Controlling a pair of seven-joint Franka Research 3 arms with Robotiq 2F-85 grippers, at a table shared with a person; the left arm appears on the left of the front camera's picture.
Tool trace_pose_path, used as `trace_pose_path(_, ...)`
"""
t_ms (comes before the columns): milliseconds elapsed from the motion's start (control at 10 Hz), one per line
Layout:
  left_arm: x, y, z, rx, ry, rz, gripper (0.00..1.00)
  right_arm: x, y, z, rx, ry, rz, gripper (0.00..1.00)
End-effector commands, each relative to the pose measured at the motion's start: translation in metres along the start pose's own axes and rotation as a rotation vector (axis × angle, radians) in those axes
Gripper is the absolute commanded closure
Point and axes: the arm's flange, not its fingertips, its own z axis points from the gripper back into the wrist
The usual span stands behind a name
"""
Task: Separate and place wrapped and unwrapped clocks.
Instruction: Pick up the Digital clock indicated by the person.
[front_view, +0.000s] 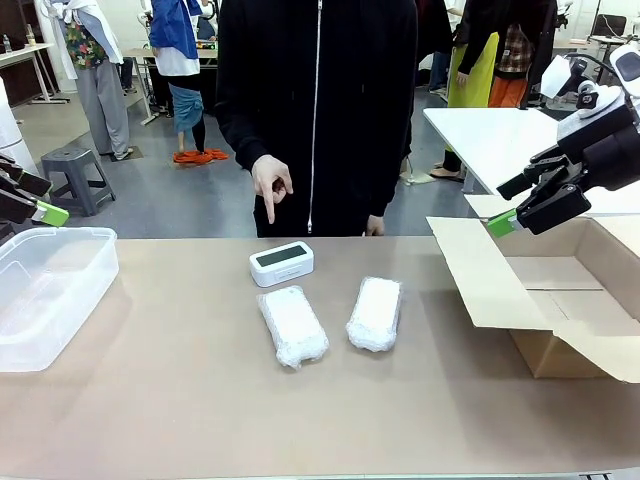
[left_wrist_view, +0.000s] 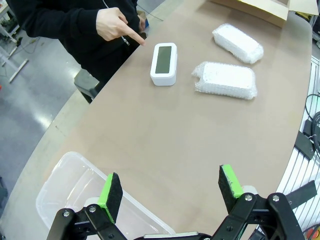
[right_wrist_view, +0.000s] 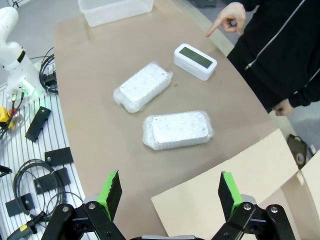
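A bare white clock (front_view: 281, 263) (left_wrist_view: 164, 63) (right_wrist_view: 195, 61) with a dark screen lies at the table's far middle. Two white bundles in crinkly clear film lie in front of it: one on the left (front_view: 292, 325) (left_wrist_view: 226, 79) (right_wrist_view: 142, 86), one on the right (front_view: 375, 312) (left_wrist_view: 237, 43) (right_wrist_view: 177, 129). A person's hand (front_view: 271, 182) (left_wrist_view: 114, 24) (right_wrist_view: 227, 21) points a finger down at the bare clock. My left gripper (front_view: 40, 210) (left_wrist_view: 170, 192) hangs open above the plastic tub. Above the cardboard box, my right gripper (front_view: 510, 208) (right_wrist_view: 167, 190) is open and holds nothing.
A clear plastic tub (front_view: 45, 290) (left_wrist_view: 75, 187) (right_wrist_view: 115, 9) stands at the table's left end. An open cardboard box (front_view: 560, 300) (right_wrist_view: 240, 185) with spread flaps stands at the right end. The person in black stands at the far edge.
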Motion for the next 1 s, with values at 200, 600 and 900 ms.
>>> trace_pose_path(200, 0.074, 0.019, -0.021, -0.045, 0.122, -0.105, 0.0, -0.001, 0.0, 0.0, 0.017, -0.013, 0.002, 0.0)
trace_pose_path(600, 0.205, 0.031, -0.106, -0.088, 0.318, -0.15, 0.0, -0.001, 0.0, 0.0, 0.017, -0.013, 0.002, 0.0)
trace_pose_path(900, 0.239, 0.015, -0.202, -0.115, 0.479, -0.179, 0.0, -0.001, 0.0, 0.0, 0.017, -0.013, 0.002, 0.0)
